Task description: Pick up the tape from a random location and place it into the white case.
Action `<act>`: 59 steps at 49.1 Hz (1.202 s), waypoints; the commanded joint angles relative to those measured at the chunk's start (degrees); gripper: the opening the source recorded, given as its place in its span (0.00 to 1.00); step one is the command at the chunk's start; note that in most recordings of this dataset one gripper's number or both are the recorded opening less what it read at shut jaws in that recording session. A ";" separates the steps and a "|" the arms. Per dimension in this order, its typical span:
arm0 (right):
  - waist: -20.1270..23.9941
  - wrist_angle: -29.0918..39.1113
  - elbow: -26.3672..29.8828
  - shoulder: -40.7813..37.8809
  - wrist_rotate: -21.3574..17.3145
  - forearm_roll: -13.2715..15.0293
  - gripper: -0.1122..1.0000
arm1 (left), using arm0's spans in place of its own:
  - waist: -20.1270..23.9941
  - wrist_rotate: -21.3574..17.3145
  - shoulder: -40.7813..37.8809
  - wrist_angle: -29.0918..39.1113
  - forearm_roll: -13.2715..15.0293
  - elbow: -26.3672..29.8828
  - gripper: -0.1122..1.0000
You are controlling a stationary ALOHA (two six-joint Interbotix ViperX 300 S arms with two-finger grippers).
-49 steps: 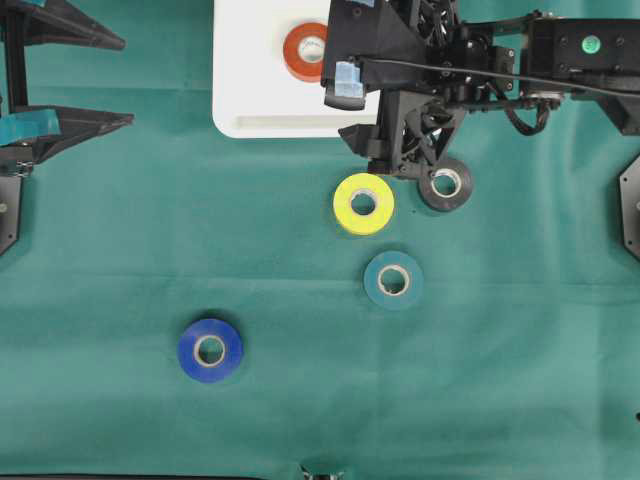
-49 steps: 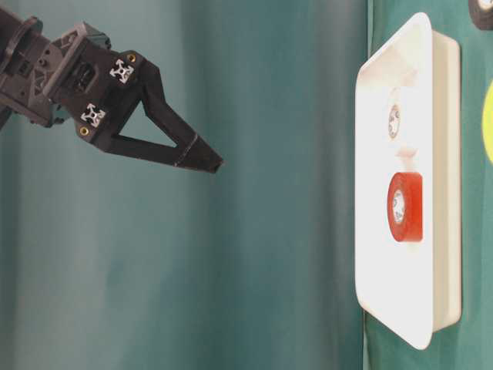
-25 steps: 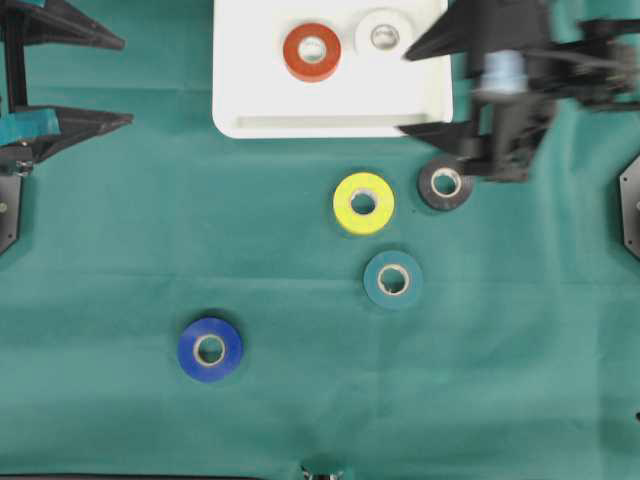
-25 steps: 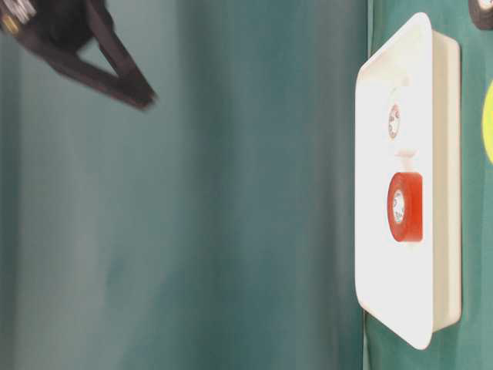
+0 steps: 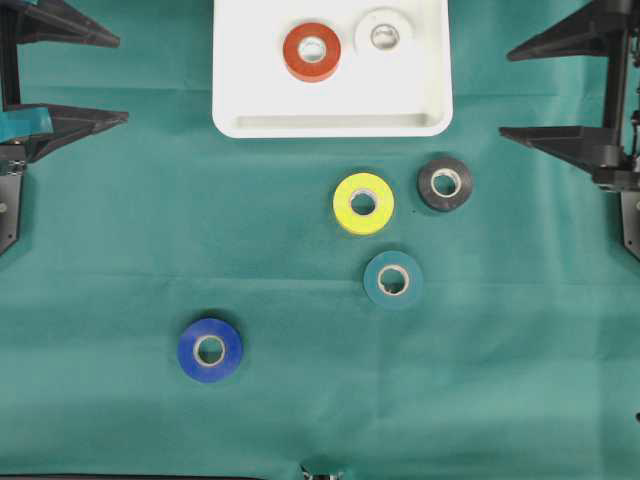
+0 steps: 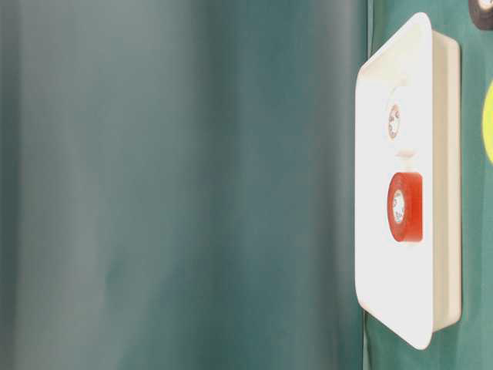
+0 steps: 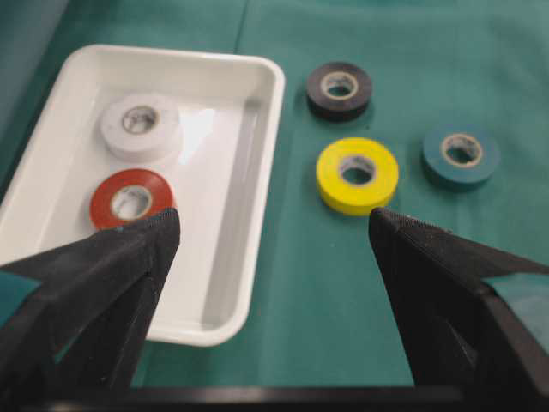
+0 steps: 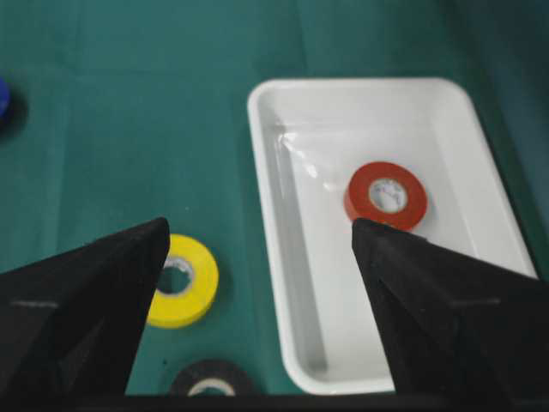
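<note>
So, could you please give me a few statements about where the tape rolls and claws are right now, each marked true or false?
1. The white case holds two rolls, the red roll and the white roll. True.
2. The yellow roll lies inside the case. False: it lies on the green cloth below the case in the overhead view.
3. The right claw grips the black roll. False: it is open and empty, off to the side.
4. The blue roll lies apart from the other rolls. True.
5. The left claw is open. True.
</note>
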State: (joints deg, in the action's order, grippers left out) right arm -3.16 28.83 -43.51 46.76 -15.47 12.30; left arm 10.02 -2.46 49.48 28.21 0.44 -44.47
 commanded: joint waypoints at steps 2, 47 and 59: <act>0.18 -2.29 -1.14 1.23 -0.09 0.00 0.87 | 0.09 0.09 0.26 -0.53 0.09 0.70 0.98; 0.09 -4.66 -2.64 1.85 0.00 0.18 0.87 | -11.16 0.09 -0.62 -7.03 0.53 0.35 0.98; 0.18 -4.83 -2.64 1.76 0.00 0.18 0.87 | -14.33 0.09 -1.58 -8.79 0.53 0.53 0.98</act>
State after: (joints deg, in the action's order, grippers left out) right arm -3.08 24.61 -46.85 48.78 -15.47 12.30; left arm -3.96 -2.37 48.25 20.30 0.88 -45.00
